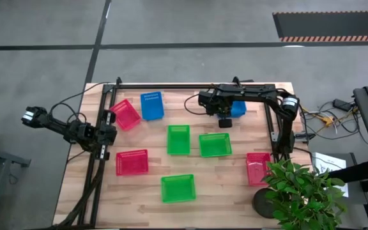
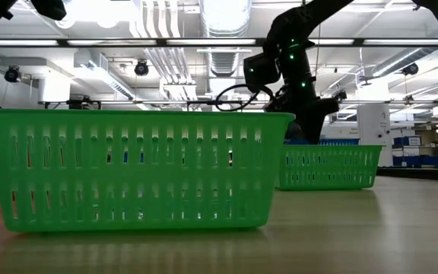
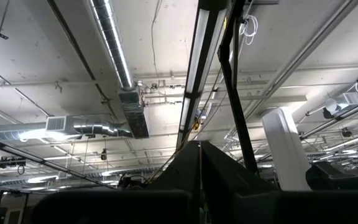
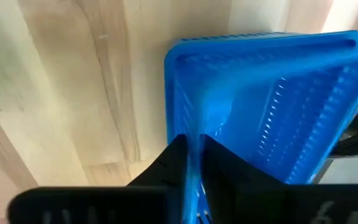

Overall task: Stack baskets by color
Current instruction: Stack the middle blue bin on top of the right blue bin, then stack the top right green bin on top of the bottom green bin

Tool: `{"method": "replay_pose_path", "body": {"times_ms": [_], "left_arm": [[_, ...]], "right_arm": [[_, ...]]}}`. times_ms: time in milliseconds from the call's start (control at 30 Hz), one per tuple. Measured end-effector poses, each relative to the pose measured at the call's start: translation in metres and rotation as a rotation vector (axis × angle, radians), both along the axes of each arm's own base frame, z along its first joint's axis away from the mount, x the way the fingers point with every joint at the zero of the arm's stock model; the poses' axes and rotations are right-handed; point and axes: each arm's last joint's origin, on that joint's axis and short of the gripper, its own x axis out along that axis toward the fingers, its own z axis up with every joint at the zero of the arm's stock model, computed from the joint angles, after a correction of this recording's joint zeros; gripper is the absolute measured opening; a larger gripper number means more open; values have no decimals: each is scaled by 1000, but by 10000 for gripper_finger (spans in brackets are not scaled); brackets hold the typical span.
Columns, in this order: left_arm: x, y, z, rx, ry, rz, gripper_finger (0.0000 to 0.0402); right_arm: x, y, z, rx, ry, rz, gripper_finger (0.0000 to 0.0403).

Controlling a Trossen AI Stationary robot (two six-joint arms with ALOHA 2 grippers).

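Baskets lie open side up on the wooden table (image 1: 235, 191): red ones (image 1: 125, 114) (image 1: 131, 162) (image 1: 258, 168), green ones (image 1: 178, 139) (image 1: 214, 144) (image 1: 178, 188) and a blue one (image 1: 152, 105) at the far left. Another blue basket (image 1: 238, 110) sits at the far middle, mostly under the right arm. My right gripper (image 1: 224, 120) points down and is shut on it (image 4: 266, 93). At the table's left edge my left gripper (image 1: 109, 118) is shut, empty and pointing up at the ceiling (image 3: 199, 177). My right gripper pinches one wall of the blue basket at its rim (image 4: 194, 134), one finger inside the basket and one outside. The fingers come from above, pointing down. The basket looks tilted in the hold; whether its underside is on the table I cannot tell.
A potted plant (image 1: 302, 191) stands at the near right corner beside a red basket. In the low view one green basket (image 2: 135, 167) fills the front and another (image 2: 329, 166) stands behind it. Bare wood lies between the baskets in the middle of the table.
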Motion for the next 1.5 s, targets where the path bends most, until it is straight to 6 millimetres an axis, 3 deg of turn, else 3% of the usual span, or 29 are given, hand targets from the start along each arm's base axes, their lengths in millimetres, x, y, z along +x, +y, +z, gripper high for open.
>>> {"method": "replay_pose_path", "body": {"times_ms": [267, 467, 600, 767, 1000, 1233, 1500], "left_arm": [[0, 0, 0, 0, -1, 1, 0], [0, 0, 0, -2, -4, 1, 0], [0, 0, 0, -5, -4, 4, 0], [1, 0, 0, -4, -1, 3, 0], [12, -4, 11, 2, 17, 2, 0], [44, -14, 23, -38, 111, -51, 0], [98, -28, 35, -281, 225, -62, 0]], "right_arm": [[3, -1, 11, -11, -19, -25, 90], [-1, 10, 30, 16, -63, -146, 89], [-8, 44, 40, -34, -169, -78, 64], [-21, 94, 50, -73, -486, 61, 27], [-53, 141, 42, -69, -896, 217, 9], [-93, 161, 26, -51, -1071, 335, 9], [-123, 160, 16, -72, -1195, 398, 9]]}}
